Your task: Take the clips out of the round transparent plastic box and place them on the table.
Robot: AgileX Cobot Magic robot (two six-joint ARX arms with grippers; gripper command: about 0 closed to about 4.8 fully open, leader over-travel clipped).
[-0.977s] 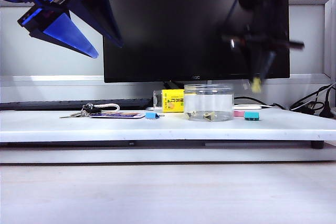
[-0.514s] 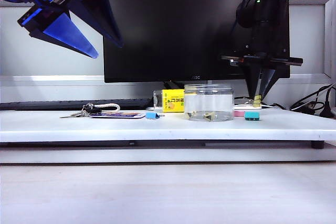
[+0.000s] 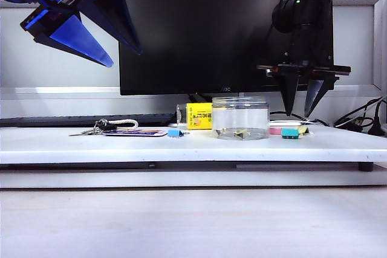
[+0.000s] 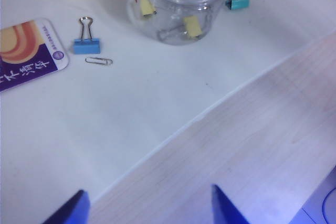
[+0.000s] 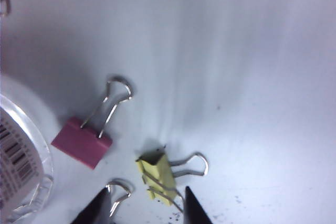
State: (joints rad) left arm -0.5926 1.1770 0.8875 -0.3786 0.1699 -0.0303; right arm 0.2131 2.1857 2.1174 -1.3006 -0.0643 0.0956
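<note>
Exterior view, surface: the table [image 3: 181, 144] is a long white slab with a thick front edge, raised over a pale wood-grain desk [image 3: 193, 222].
Room: a black monitor [image 3: 205, 28] stands behind the slab against a grey-white wall, with a dark keyboard [image 3: 72, 120] at its foot and cables [image 3: 363, 119] at the right.
Box: the round transparent plastic box [image 3: 240, 118] stands upright near the middle of the slab, with yellow clips [image 3: 240, 132] on its floor.
Freed clip: one yellow clip [image 5: 158, 176] lies on the white top beside the pink clip [image 5: 84, 141], apart from it and outside the box.
Right gripper: right gripper [image 3: 301, 113] points down just above that spot, right of the box, its fingers spread and empty.
Left gripper: left gripper [image 4: 147, 211] hangs high at the left, blue fingers wide apart, nothing between them.
Other items: blue clip [image 4: 85, 43], paper clip [image 4: 98, 61], teal clip [image 3: 289, 133], card [image 4: 29, 51], keys [image 3: 91, 129], yellow-labelled container [image 3: 195, 116].
</note>
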